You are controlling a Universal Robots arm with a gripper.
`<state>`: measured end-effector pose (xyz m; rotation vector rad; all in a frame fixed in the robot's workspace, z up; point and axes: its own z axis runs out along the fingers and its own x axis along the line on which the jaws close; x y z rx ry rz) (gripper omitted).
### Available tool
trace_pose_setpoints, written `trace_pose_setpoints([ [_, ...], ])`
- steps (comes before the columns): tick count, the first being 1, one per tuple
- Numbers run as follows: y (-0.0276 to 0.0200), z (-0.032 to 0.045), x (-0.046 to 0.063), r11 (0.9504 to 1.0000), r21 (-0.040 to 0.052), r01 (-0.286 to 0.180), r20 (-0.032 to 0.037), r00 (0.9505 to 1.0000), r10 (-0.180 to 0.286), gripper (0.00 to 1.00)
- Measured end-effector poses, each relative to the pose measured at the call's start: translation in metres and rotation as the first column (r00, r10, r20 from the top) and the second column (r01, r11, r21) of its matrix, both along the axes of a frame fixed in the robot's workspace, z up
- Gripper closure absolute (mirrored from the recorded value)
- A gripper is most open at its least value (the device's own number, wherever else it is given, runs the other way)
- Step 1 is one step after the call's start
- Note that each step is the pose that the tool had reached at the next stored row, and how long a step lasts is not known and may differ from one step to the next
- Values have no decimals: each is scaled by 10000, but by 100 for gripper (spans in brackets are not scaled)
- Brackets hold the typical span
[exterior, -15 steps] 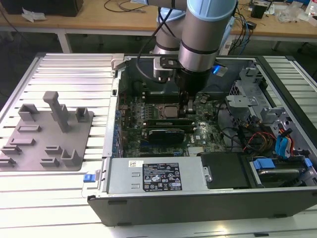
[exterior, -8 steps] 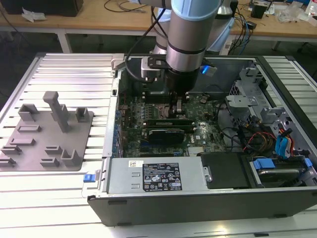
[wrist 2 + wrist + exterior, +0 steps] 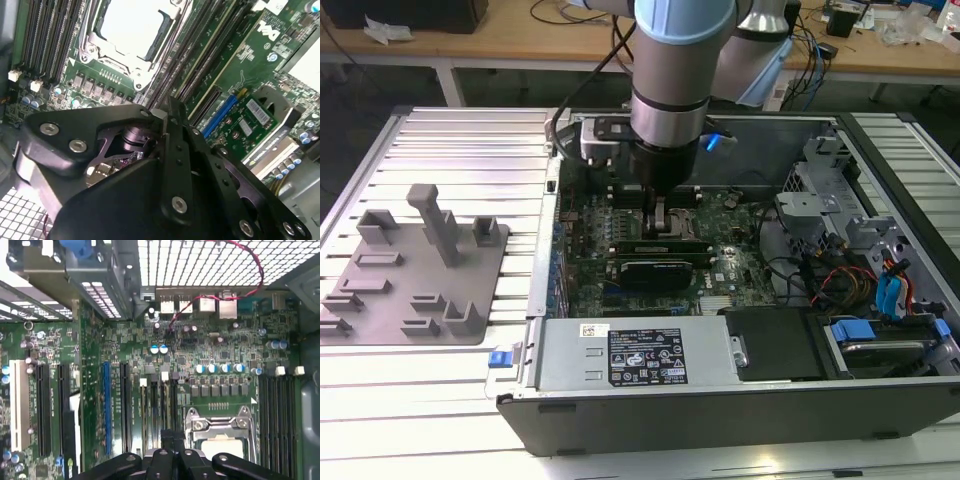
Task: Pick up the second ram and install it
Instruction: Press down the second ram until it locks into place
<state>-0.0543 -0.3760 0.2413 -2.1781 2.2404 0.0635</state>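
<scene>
Exterior view: arm (image 3: 682, 60) reaches straight down into the open case (image 3: 740, 395) on the slatted tabletop (image 3: 450, 140). Gripper (image 3: 665, 212) sits low over the motherboard (image 3: 720, 280), just above the memory slots beside the CPU socket. Grey tray (image 3: 415, 285) lies well apart toward the exterior view's left.

Second wrist view: gripper (image 3: 167, 117) close over the slots (image 3: 200, 75) next to the socket (image 3: 132, 30); jaws drawn together on nothing.

First wrist view: gripper (image 3: 170, 442) in line with slots (image 3: 157, 410) beside the socket (image 3: 220, 432); ram not clearly distinguishable.
</scene>
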Motion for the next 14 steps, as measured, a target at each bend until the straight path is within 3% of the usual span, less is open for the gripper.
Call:
trace_pose_setpoints([
  [14, 0, -118, -28, 10000, -2, 0, -1, 10000, 0, 92],
])
